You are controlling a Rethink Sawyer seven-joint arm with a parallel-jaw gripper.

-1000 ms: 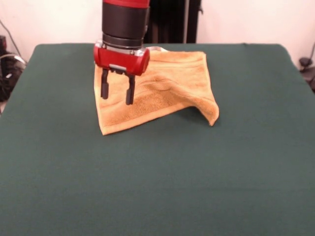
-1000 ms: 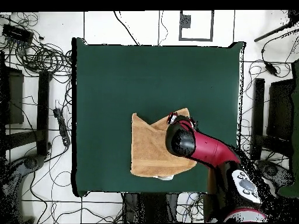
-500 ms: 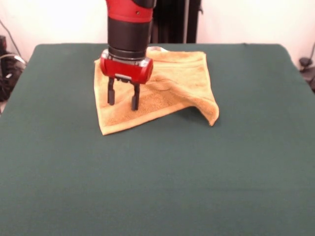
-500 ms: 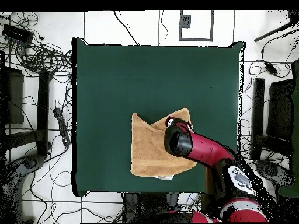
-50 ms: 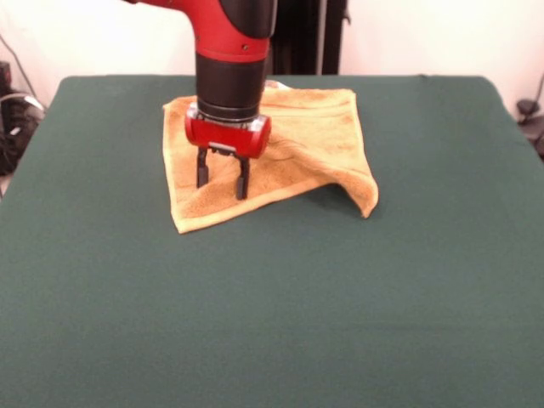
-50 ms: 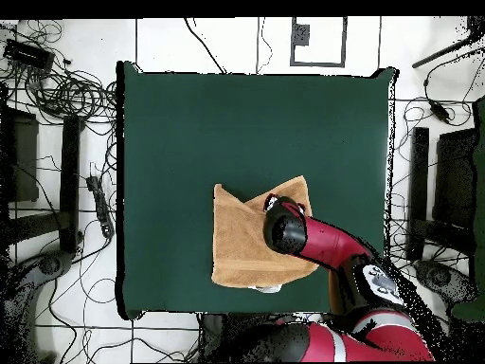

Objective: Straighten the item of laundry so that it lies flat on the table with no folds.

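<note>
The golden-orange item of laundry (image 5: 293, 140) lies on the dark green table (image 5: 272, 297) near its far edge, with one corner folded over along a raised diagonal crease and the right front corner lifted. My gripper (image 5: 222, 181) stands open right over the towel's front left part, its fingertips just at the cloth and nothing held. From above, the item of laundry (image 6: 242, 251) sits by the table's (image 6: 189, 133) bottom edge, and the red arm covers its right side; the gripper itself is hidden under the arm there.
Cables and dark stands crowd the floor around the table (image 6: 66, 95). A white strip (image 5: 276, 84) peeks out at the towel's far edge.
The gripper has moved down and slightly right, from hovering above the towel's left edge to just over the cloth. The towel has not moved.
</note>
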